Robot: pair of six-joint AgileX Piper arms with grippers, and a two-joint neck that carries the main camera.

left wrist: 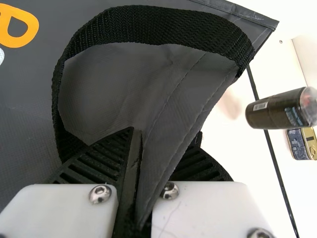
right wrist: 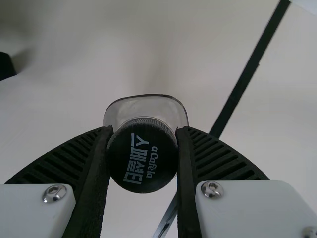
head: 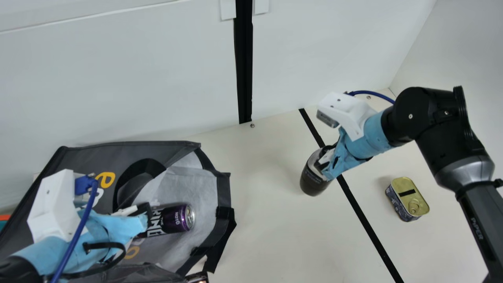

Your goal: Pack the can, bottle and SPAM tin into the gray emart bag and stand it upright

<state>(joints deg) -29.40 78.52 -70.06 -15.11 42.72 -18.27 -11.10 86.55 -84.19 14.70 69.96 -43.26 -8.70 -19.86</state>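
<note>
Two grippers are at work, each with something between its fingers. The left gripper (head: 144, 218) is nearly closed: in its wrist view, a thin fold of the gray fabric emart bag (head: 129, 147) runs between the black ribbed fingers, right beside the looped black webbing handle (left wrist: 158, 27). The right gripper (head: 327, 158) stands only as far apart as a cap is wide. It grips the dark bottle with a clear shoulder (head: 313, 181) by its round black cap (right wrist: 142, 161), one finger against either side, and the bottle's body extends beyond the fingertips, somewhat tilted in the main view.

The bag lies on its side on the cream table (head: 263, 204), its mouth facing the middle. Just inside that mouth, the purple and black metal can (head: 173, 218) lies on its side near the left gripper's fingertips, its silver end toward the opening. I cannot tell whether those fingers touch it. The small dark blue SPAM tin with a gold pull-ring lid (head: 408, 198) rests lid up on the table, apart from the right gripper and across the black line (head: 363, 218) from the bag.
</note>
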